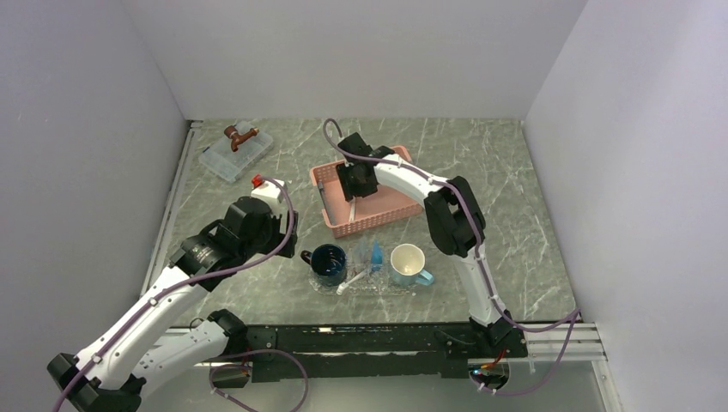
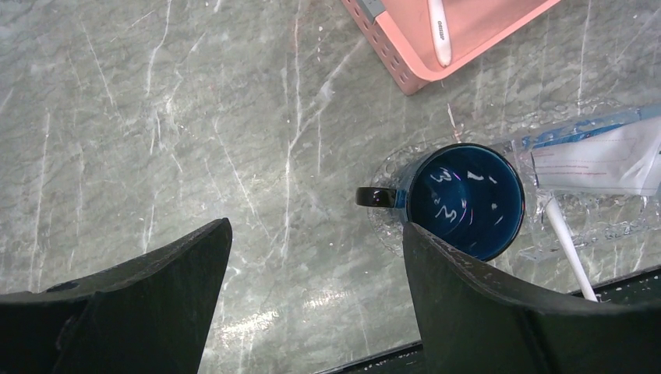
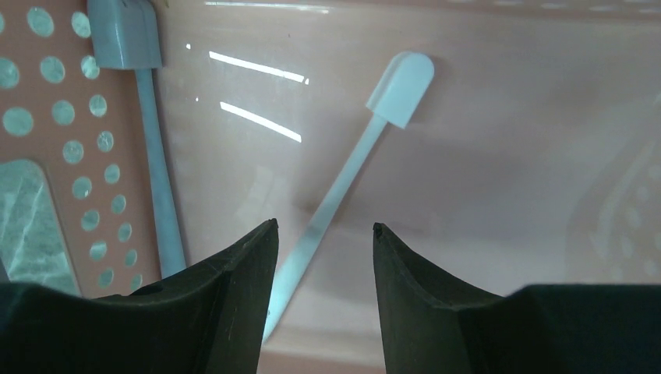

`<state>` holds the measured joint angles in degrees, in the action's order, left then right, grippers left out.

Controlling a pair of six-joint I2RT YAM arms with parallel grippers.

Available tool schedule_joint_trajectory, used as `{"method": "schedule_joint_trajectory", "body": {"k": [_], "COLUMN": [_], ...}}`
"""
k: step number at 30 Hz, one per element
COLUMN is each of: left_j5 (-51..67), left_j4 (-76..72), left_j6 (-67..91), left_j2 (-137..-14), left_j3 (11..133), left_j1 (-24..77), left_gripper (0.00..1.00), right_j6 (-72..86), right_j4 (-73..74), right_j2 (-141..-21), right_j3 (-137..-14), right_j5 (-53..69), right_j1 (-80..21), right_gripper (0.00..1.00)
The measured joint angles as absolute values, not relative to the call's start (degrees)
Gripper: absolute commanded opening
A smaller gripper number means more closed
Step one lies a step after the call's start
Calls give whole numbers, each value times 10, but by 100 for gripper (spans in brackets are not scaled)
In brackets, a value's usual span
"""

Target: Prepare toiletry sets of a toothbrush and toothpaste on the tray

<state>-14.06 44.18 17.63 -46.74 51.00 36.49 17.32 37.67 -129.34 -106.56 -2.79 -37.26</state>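
Black fingers of the right gripper [image 3: 323, 226] stand apart, low inside the pink lattice basket [image 3: 507, 195], and the slim handle of a white toothbrush [image 3: 355, 164] runs between them; neither finger visibly touches it. That toothbrush lies flat on the basket floor, head pointing away from the wrist. Beside it, along the perforated wall, lies a greyish stick [image 3: 160, 195] with a blocky head. The left gripper [image 2: 316, 226] is also spread wide and holds nothing, hovering over the grey marbled table [image 2: 156, 117]. Just past one of its fingers the clear tray [image 2: 387, 167] carries a dark blue mug [image 2: 466, 199], a second toothbrush [image 2: 569, 249] and the toothpaste [image 2: 600, 156] lying flat. From above, a pale mug [image 1: 409, 263] stands at the tray's other end, the blue tubes between the two mugs
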Motion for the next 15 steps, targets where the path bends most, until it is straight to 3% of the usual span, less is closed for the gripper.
{"method": "schedule_joint_trajectory", "body": {"k": [15], "left_j5": [-98], "left_j4": [439], "left_j6": [172], "left_j2": [-467], "left_j3": [507], "left_j1": [340], "left_gripper": [86], "right_j6": [187], "right_j4": [396], "right_j2": [-1343], "right_j3": [-1117], "right_j5": [-41], "right_j1": [-373], "right_gripper": [27]}}
